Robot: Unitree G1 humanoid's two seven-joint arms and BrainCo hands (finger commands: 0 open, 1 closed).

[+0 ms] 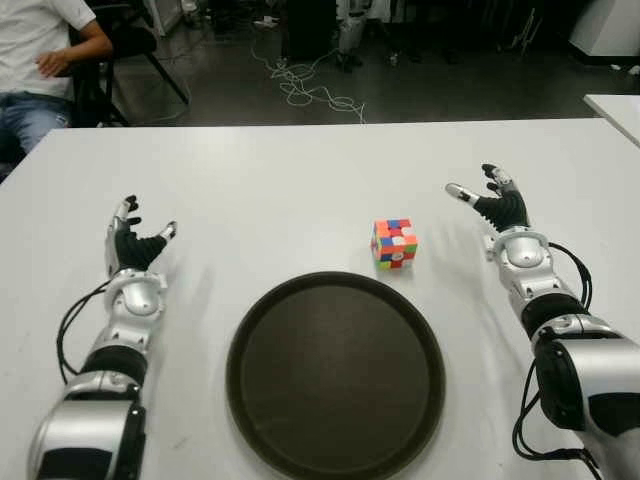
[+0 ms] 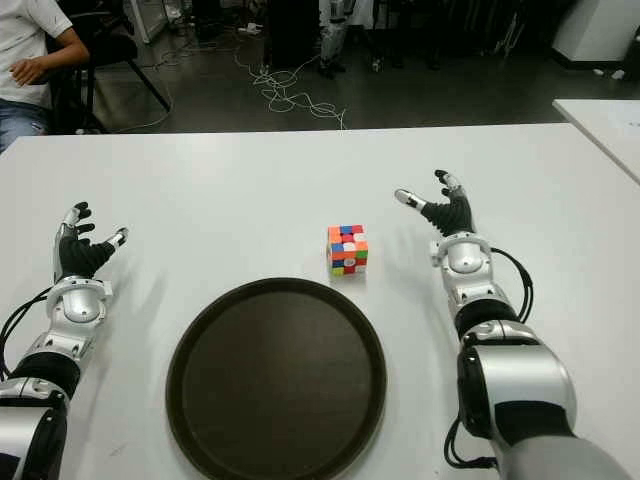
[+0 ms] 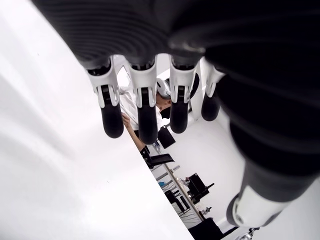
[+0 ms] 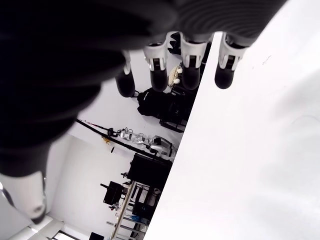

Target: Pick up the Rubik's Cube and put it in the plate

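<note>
From the head camera, the Rubik's Cube [image 1: 394, 244] sits flat on the white counter [image 1: 300, 190], turned a little so one vertical edge faces the robot, an orange side to the left and a mixed white, red and green side to the right; being a cube, it shows no long axis. The round dark plate [image 1: 335, 375] lies just nearer the robot, its far rim close to the cube but not touching. The right hand [image 1: 490, 200] shows to the right of the cube, apart from it, fingers spread and holding nothing. The left hand [image 1: 135, 240] shows well off to the left of the plate, fingers likewise spread and empty. Beyond the counter, a dark floor carries a tangle of cables [image 1: 305, 90], and a seated person [image 1: 35, 70] shows at far left. In the left wrist view, four fingers [image 3: 112, 117] point out level, mostly against the seated person and the room beyond the counter. In the right wrist view, fingers [image 4: 224, 65] extend, nothing between them.
</note>
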